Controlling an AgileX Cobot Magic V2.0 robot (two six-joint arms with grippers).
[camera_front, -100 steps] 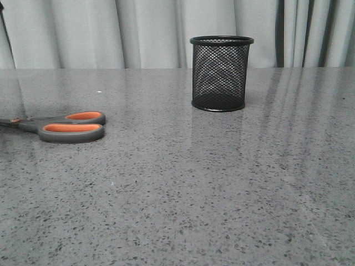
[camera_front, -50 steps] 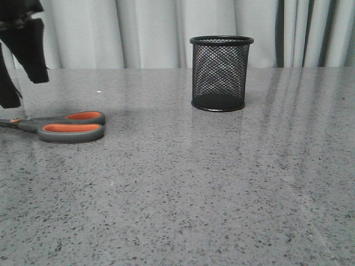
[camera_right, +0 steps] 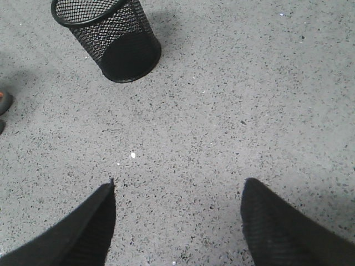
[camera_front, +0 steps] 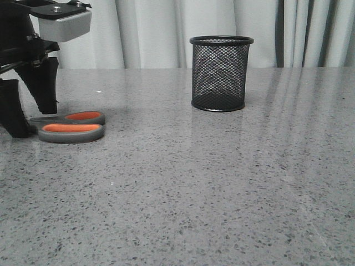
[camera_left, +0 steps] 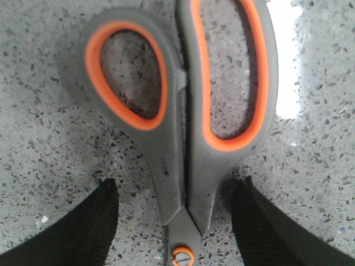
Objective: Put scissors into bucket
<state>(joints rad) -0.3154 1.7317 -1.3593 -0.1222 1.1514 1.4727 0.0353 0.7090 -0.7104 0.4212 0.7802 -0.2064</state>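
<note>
The scissors, grey handles lined in orange, lie flat on the table at the far left; their blades are hidden behind my left gripper. My left gripper is open, one finger on each side of the handle shanks near the pivot, low over the table. In the left wrist view the scissors lie between the open fingers, not touched by them, and the gripper straddles them. The black mesh bucket stands upright at the back, right of centre. My right gripper is open and empty; the bucket lies ahead of it.
The speckled grey table stretches across the front view. Pale curtains hang behind its far edge. A tip of the scissors' handles shows at the edge of the right wrist view.
My left gripper has come into the front view from the upper left and descended, open, over the scissors' shanks. The scissors and the bucket have not moved.
</note>
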